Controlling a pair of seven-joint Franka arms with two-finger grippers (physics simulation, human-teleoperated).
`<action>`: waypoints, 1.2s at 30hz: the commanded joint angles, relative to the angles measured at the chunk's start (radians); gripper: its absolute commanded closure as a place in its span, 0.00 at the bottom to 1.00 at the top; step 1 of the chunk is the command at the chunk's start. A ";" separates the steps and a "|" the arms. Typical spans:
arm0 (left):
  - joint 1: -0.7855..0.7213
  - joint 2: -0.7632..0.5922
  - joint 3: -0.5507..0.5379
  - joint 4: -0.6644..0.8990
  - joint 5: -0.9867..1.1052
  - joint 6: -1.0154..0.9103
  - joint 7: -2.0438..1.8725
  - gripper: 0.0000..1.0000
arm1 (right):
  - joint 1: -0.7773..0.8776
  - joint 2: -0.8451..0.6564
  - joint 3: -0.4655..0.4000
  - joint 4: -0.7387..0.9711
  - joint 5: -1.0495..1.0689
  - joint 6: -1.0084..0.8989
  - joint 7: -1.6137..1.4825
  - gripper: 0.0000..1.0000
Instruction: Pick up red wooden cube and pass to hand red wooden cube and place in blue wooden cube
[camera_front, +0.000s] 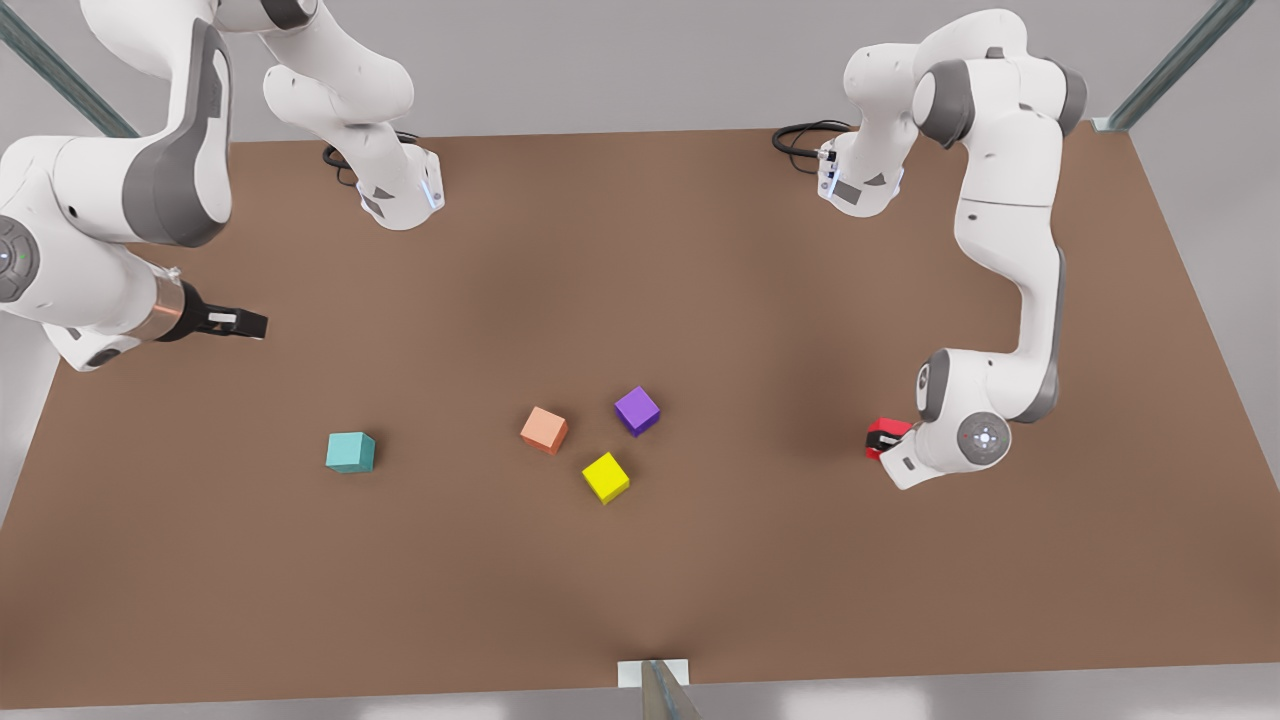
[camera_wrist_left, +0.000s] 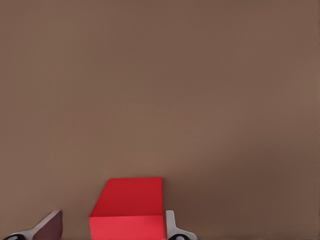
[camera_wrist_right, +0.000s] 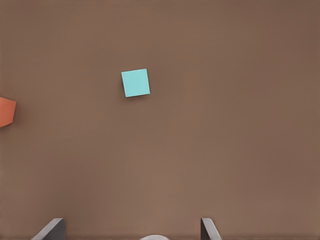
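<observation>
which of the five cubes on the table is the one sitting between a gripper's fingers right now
The red wooden cube, at the front view's right, sits between the left gripper's open fingers. The teal, salmon, purple and yellow cubes lie free on the table.

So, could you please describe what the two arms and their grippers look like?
Both arms are glossy white with rounded links and grey joint panels. The left gripper is black; a round grey end cap with a small red mark sits on the wrist beside it. The right gripper is black with a copper wrist ring. Black cables coil behind both bases on the brown table.
</observation>
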 joint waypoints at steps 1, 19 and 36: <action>0.000 0.001 0.000 -0.006 -0.012 0.007 0.087 0.00 | 0.000 -0.001 -0.001 0.000 0.003 -0.003 0.012 0.00; 0.000 0.032 0.008 -0.055 -0.012 0.012 -0.091 0.00 | 0.002 0.011 -0.008 -0.006 0.009 -0.001 0.012 0.00; -0.008 0.064 -0.201 0.319 -0.763 -0.361 -0.441 0.32 | 0.006 0.246 -0.176 -0.049 0.512 -0.150 -0.575 0.00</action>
